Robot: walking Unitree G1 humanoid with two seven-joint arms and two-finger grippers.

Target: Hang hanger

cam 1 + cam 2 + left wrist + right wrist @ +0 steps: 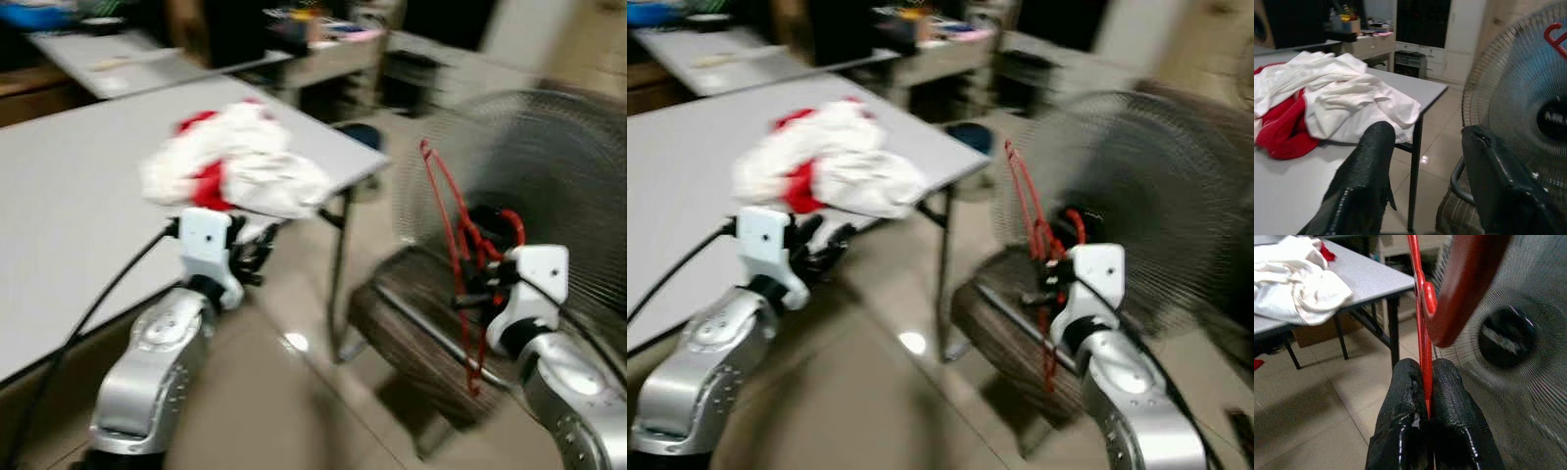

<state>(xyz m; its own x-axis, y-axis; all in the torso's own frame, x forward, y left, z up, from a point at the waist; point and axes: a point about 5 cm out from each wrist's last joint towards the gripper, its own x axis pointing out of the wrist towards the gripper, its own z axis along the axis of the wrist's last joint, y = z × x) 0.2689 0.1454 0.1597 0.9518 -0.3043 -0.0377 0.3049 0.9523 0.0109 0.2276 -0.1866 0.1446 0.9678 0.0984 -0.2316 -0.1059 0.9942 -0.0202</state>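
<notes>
You are carrying, not yet hanging: no rail or hook for the hanger can be made out, and the head views are blurred. The next move, as I judge it, calls for finding a place to hang it and keeping the hook end free while you travel.

Largest first. A grey table fills the robot's left side, with a heap of white and red clothes lying near its corner. On the right stands a big round fan, and just before it a chair with a dark checked seat.

Your right gripper is pressed tight on the thin red wire of the hanger, which is held upright in front of the fan, above the chair.

Your left gripper is spread wide with nothing between its fingers. It hovers at the table edge, just below the clothes, and whether it touches them I cannot tell.
</notes>
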